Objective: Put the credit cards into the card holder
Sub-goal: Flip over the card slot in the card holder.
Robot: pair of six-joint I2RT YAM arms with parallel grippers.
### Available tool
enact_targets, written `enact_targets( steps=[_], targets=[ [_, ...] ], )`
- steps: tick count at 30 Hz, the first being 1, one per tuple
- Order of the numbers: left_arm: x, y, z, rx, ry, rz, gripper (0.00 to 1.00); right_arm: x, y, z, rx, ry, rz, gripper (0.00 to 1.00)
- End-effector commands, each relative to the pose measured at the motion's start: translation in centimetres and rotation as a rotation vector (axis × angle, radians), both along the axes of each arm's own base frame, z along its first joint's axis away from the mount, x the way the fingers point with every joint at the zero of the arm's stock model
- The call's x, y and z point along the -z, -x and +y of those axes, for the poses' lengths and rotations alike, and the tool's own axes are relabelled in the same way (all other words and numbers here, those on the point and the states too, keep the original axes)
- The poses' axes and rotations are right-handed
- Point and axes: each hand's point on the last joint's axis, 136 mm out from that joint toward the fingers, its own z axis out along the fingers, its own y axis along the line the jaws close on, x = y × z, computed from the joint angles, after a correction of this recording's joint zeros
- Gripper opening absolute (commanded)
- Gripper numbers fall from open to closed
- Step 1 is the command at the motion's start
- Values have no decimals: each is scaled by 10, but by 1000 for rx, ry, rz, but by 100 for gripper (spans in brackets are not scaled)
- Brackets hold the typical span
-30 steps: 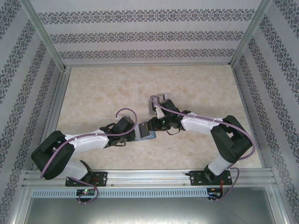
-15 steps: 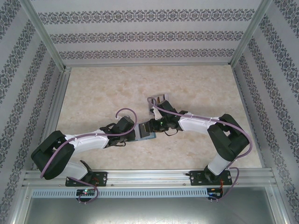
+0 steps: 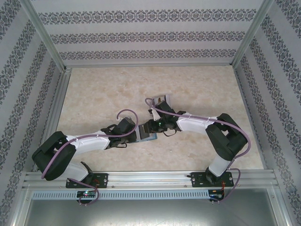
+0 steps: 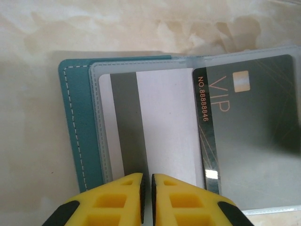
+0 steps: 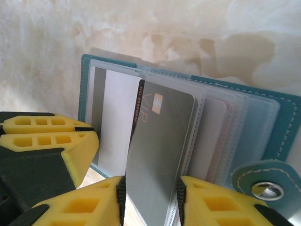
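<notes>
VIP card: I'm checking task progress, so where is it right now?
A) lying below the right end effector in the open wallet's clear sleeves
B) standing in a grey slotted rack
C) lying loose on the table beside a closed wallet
A: in the right wrist view the VIP card lies below the right end effector, in the clear sleeves of the open wallet.

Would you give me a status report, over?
Left hand shut on open card holder. Right hand part open above dark VIP card in the sleeves. Nothing blocking.
</notes>
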Motion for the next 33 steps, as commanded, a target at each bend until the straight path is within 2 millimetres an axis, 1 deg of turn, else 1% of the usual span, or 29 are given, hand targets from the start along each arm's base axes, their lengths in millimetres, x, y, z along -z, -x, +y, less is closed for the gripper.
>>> enact_targets(
  steps=[1, 10, 12, 14, 16, 19, 23, 26, 29, 33],
  targets=[
    [7, 4, -5, -1, 24, 15, 15, -10, 3, 19, -38, -47, 3, 37],
    [13, 5, -6, -13, 48, 22, 14, -37, 7, 45, -63, -165, 22, 37],
    [14, 6, -6, -15, 44, 25, 12, -42, 8, 50, -72, -181, 24, 37],
    [11, 6, -5, -13, 44, 20, 10, -45, 10, 55, -80, -195, 29, 38],
    [6, 5, -2, -20, 39, 9, 10, -46, 11, 59, -90, -205, 35, 38],
    [-4, 9, 12, -34, -13, -14, 11, -43, 11, 63, -87, -214, 54, 38],
    [-14, 19, 40, -81, -76, -42, 10, -45, 6, 70, -77, -225, 52, 38],
    [-27, 26, 55, -126, -59, -85, 11, -45, 2, 65, -63, -194, 19, 38],
    [-35, 30, 67, -166, -40, -127, 11, -44, 2, 56, -57, -166, -3, 38],
    [-39, 30, 72, -177, -34, -155, 11, -46, -2, 33, -21, -131, -42, 38]
  ],
)
